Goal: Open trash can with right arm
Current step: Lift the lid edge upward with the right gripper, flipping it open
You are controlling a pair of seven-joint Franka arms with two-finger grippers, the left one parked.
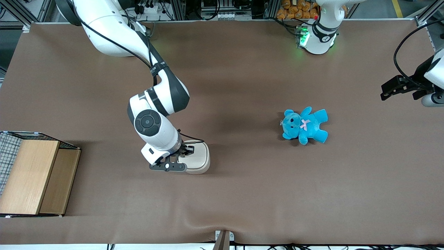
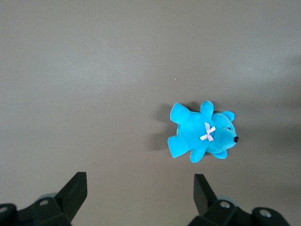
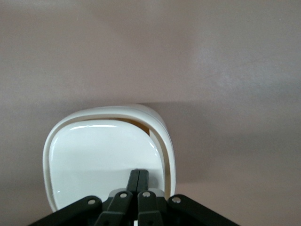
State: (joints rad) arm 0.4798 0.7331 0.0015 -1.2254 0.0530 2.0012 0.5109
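Note:
The trash can (image 1: pixel 198 160) is a small cream-white rounded-square bin on the brown table, nearer the front camera than the working arm's elbow. In the right wrist view its smooth lid (image 3: pixel 99 157) is tipped inward, with a tan gap showing along one edge of the rim (image 3: pixel 165 141). My right gripper (image 1: pixel 183 152) is directly above the can, fingers shut together, with the tips (image 3: pixel 138 172) resting on the lid near its edge. The white right arm (image 1: pixel 152 121) hides part of the can in the front view.
A blue teddy bear (image 1: pixel 304 125) lies on the table toward the parked arm's end; it also shows in the left wrist view (image 2: pixel 202 132). A wooden box with wire mesh (image 1: pixel 31 177) stands at the working arm's end of the table.

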